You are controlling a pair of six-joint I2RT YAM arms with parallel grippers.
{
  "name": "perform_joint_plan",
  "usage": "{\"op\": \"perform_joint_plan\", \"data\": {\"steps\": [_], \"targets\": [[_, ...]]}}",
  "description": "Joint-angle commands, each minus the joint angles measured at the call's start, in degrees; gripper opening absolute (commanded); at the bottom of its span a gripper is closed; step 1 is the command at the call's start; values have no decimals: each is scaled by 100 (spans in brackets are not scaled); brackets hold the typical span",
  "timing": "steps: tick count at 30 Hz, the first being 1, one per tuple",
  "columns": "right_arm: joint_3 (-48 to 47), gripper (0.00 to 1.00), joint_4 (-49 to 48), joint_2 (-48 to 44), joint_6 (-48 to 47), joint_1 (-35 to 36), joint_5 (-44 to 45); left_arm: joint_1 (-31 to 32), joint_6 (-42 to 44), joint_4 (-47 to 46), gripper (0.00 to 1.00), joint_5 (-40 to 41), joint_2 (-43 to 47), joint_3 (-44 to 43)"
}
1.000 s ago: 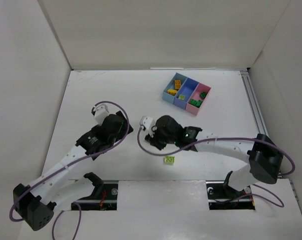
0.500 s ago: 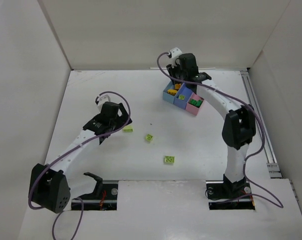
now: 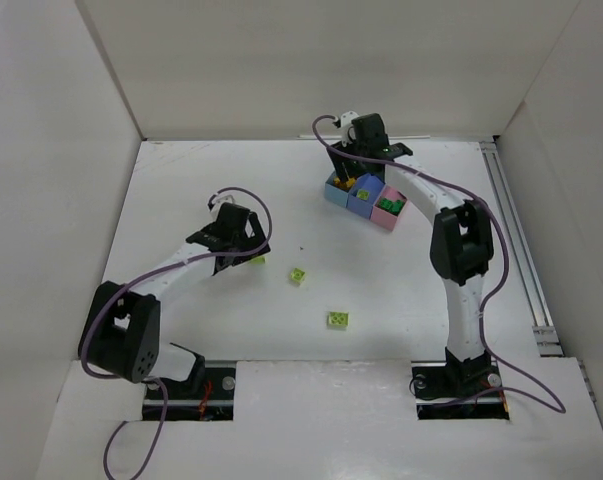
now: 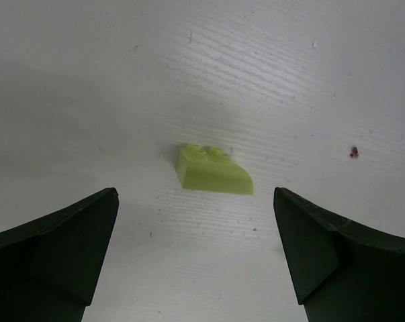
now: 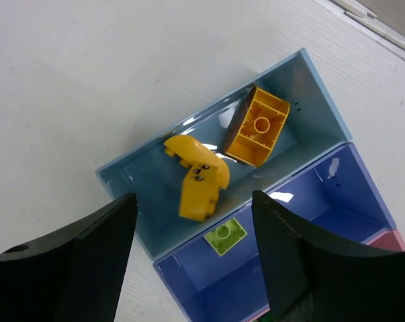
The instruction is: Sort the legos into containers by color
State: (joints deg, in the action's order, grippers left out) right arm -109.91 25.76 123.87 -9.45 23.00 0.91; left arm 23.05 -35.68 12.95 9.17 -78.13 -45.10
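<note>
Three joined containers stand at the back right: a light blue bin [image 3: 334, 189], a darker blue bin [image 3: 360, 199] and a pink bin [image 3: 391, 213]. My right gripper [image 3: 360, 168] hangs open just above them. In the right wrist view its jaws stand apart over the seam between the light blue bin [image 5: 145, 181], with three yellow-orange legos [image 5: 197, 180], and the darker blue bin [image 5: 209, 282], where a lime lego [image 5: 226, 236] lies. My left gripper [image 4: 194, 196] is open above the table, just short of another lime lego [image 4: 212, 171], [image 3: 256, 259].
Two more lime legos [image 3: 298, 275] [image 3: 338, 319] lie on the white table in the middle. Dark green legos [image 3: 386, 205] sit in the pink bin. White walls close in the table on the left, back and right.
My right arm swung from the table's middle to the bins, and its gripper has opened; a third yellow-orange lego is now in the light blue bin. My left gripper moved down, towards a lime lego.
</note>
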Motion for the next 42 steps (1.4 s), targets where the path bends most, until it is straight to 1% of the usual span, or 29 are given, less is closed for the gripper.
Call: {"op": "perform_joint_plan", "data": {"steps": [1,4,8,9,13,14,15,18,21,23,24,27,28,30,33,35,36,39,40,42], "targets": [[-259,74,-45,-354,-82,-42,-170,-116,228,-372,100,-20,-193,-289],[-67,74,8,-600,-83,-42,-170,-178,403,-513,100,-20,-518,-429],[601,74,-219,-1136,-83,-42,-240,-178,667,-723,100,-82,-818,-579],[872,74,-220,-1233,-83,-42,-310,-178,746,-724,100,-12,-923,-648],[1296,74,-299,-1594,-31,-42,-310,-178,879,-672,100,129,-1230,-798],[1357,74,-299,-1690,-30,-42,-258,-178,879,-601,98,129,-1283,-868],[1410,74,-299,-1691,-30,-94,-179,-178,940,-548,96,-19,-1284,-869],[1604,74,-299,-1849,-30,-94,-12,-99,940,-487,94,-73,-1345,-782],[1797,74,-299,-1990,22,-94,59,-46,730,-486,94,-12,-1275,-615],[1876,74,-299,-2051,75,-94,59,-46,729,-486,91,-160,-1205,-544],[1955,74,-299,-2051,75,-94,59,-46,729,-556,91,-161,-1205,-491],[2087,74,-361,-2104,137,-94,59,59,729,-627,85,-161,-1266,-491],[2087,74,-361,-2104,198,-94,59,59,668,-627,81,-161,-1266,-491],[2227,75,-308,-2166,250,-147,59,59,616,-574,80,-109,-1354,-491],[2508,75,-361,-2446,312,-147,59,59,562,-574,71,-108,-1407,-491],[2649,75,-414,-2701,373,-147,59,59,562,-574,70,-108,-1355,-438],[2711,75,-414,-2789,374,-147,137,59,562,-574,63,-108,-1354,-438],[2957,75,-414,-3184,515,-147,383,59,510,-574,53,-108,-1231,-316],[3062,75,-414,-3281,593,-199,436,59,510,-574,46,-108,-1179,-315],[3168,75,-414,-3571,673,-261,515,112,510,-574,40,-108,-1117,-315]]}}
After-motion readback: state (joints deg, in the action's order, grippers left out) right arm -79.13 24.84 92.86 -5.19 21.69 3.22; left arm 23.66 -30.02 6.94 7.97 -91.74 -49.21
